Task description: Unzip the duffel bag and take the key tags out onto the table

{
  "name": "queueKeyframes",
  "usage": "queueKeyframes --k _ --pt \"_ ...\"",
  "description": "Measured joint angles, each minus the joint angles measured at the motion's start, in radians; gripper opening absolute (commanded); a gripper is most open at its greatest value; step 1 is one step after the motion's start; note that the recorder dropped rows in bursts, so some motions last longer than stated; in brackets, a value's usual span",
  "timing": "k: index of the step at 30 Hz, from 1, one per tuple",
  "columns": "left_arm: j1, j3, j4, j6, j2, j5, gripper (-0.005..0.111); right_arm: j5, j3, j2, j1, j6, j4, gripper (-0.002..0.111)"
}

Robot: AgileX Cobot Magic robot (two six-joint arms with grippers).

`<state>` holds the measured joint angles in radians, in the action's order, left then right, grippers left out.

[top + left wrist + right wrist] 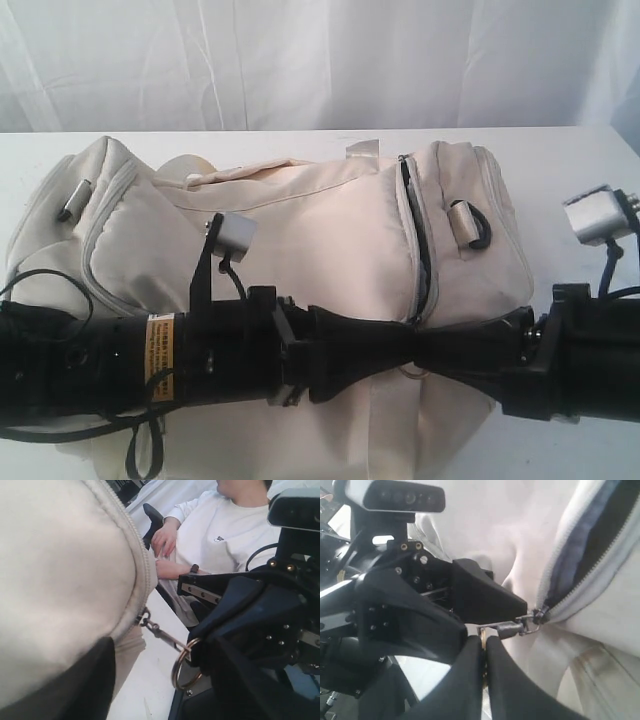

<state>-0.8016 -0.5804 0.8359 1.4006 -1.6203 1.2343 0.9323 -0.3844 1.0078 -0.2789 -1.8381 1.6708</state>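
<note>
The cream duffel bag (320,230) lies across the white table (560,160). Both grippers meet at its near side. My right gripper (484,645) is shut on the metal ring (483,636) of the zipper pull (512,628). Above the pull, the grey zipper (555,580) gapes a little and shows dark lining (612,527). My left gripper (162,692) is open. One of its fingers (82,687) rests against the bag (60,570), and the ring (182,666) hangs between its jaws. The key tags are hidden.
A person in a white top (225,535) sits beyond the table's edge in the left wrist view. A white curtain (320,60) hangs behind the table. The bag's end pocket zipper (420,240) stands partly open. Bare tabletop shows behind the bag.
</note>
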Motion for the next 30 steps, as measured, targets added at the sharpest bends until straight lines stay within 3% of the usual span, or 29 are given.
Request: queueKeyframes --k 9,17,20,30 --pt "0.000 0.000 0.005 0.055 0.000 0.006 0.056 0.007 0.000 0.000 0.000 -0.003 -0.012 0.000" --pt "0.000 0.000 0.017 0.059 0.002 0.028 0.016 0.003 0.000 0.000 0.000 -0.006 -0.015 0.000" --pt "0.000 0.000 0.021 0.059 0.002 0.019 0.007 0.000 0.000 0.000 0.000 -0.008 -0.023 0.000" --pt "0.000 0.000 0.023 0.057 0.002 0.019 0.006 -0.010 0.000 0.000 0.000 -0.016 -0.031 0.000"
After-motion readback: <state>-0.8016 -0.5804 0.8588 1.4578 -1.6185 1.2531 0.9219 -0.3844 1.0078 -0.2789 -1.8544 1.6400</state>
